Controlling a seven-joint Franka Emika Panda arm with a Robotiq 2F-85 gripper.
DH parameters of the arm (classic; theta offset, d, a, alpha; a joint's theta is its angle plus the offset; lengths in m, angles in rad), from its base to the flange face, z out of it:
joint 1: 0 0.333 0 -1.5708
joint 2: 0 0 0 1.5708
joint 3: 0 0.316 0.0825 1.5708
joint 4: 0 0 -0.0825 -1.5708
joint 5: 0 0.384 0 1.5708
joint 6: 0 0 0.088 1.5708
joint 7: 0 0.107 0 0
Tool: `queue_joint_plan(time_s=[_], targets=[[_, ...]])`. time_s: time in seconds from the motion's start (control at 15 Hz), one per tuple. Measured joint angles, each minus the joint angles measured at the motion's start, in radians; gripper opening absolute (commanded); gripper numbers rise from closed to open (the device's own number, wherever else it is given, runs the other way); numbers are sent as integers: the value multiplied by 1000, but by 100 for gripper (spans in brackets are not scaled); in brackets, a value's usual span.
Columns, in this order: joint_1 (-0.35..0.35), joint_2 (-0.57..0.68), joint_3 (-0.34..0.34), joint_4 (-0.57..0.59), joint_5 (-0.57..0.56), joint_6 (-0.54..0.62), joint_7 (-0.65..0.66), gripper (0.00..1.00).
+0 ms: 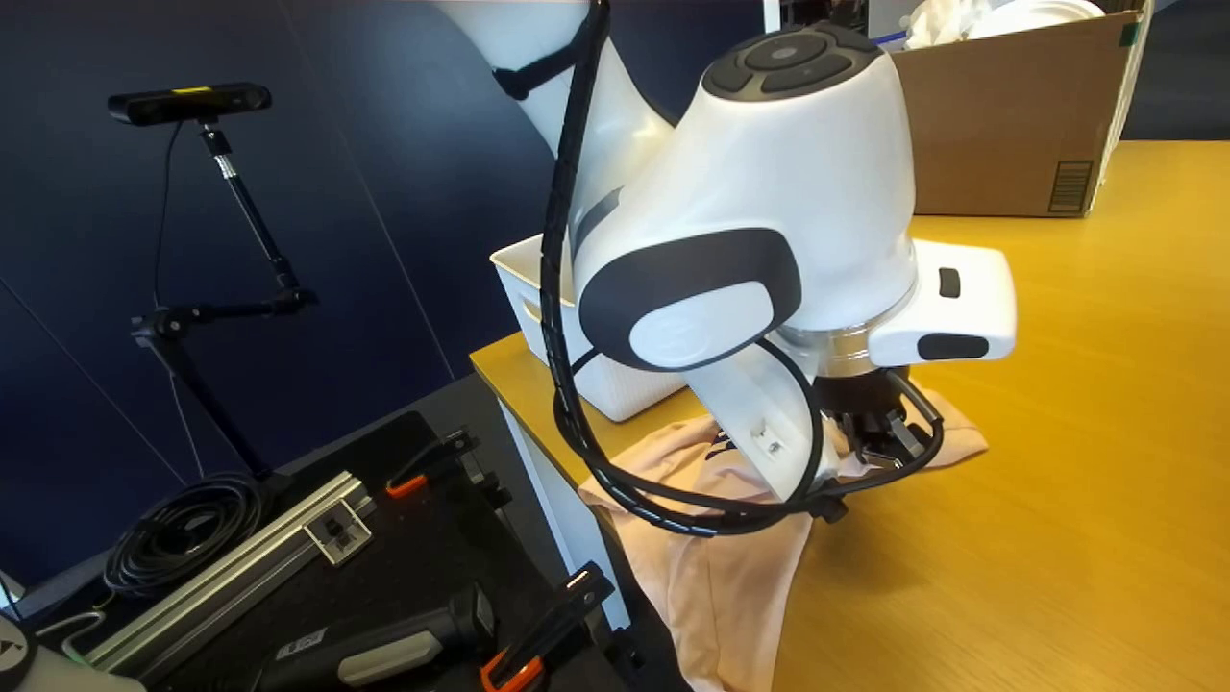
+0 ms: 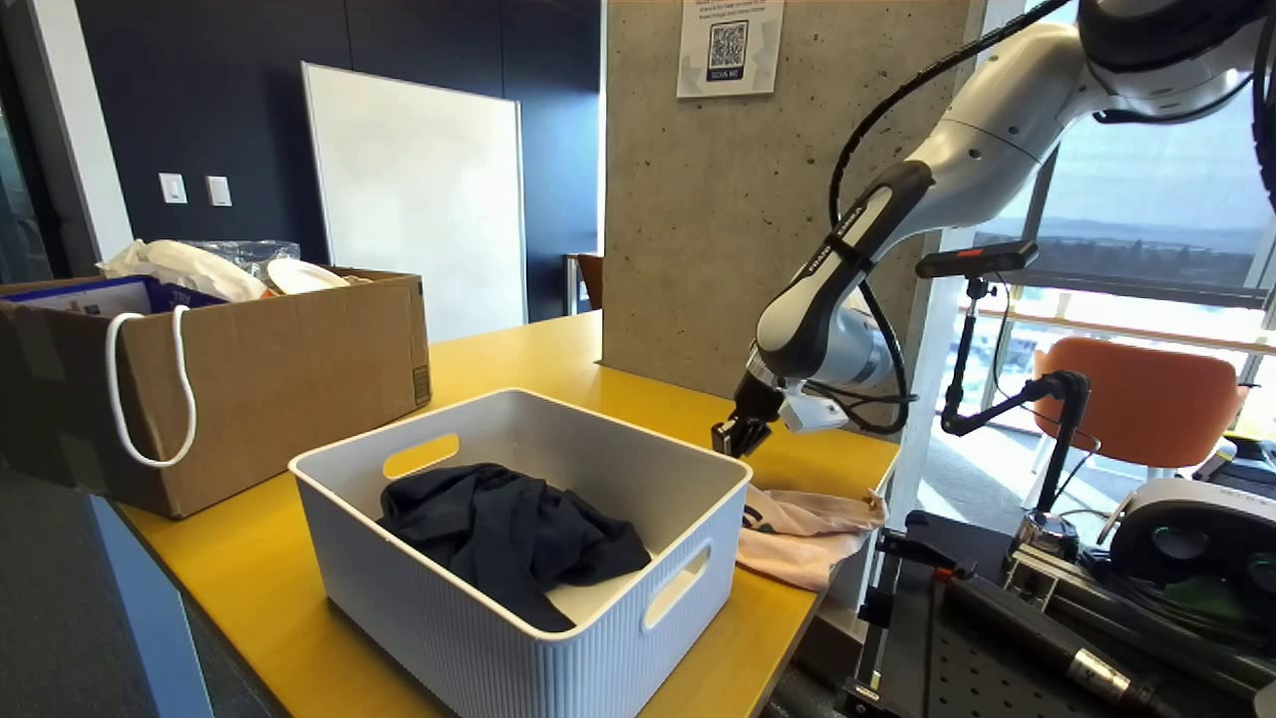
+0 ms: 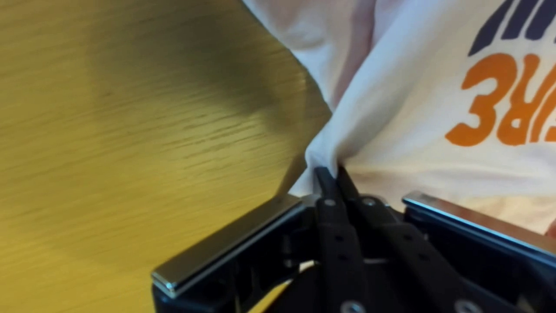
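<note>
Cloth [image 3: 404, 108], pale pink and printed: lies rumpled on the worktop [image 1: 1057, 538], just beside the bin [image 2: 429, 608], and hangs partly over the edge in an exterior view. Gripped at one margin by the hand [image 3: 332, 171], closed on a small pinched fold in the wrist view. Done, by the look of it: that grip. Not done: any lifting of the whole off the worktop; lies mostly loose there, outside the bin. Cannot tell whether raised a little at the pinch. Seems an early stage, then. Inside the bin: a dark garment [image 2: 508, 534], crumpled at the bottom, well apart from the hand. Also on the worktop: a filled box [image 2: 299, 379].
</note>
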Motion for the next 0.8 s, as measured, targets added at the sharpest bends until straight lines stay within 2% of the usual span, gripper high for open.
queue_joint_plan(time_s=[0.53,0.8], targets=[[3,-67,-15,-9,-3,0,1,1],[54,-97,-113,11,-33,-4,24,1]])
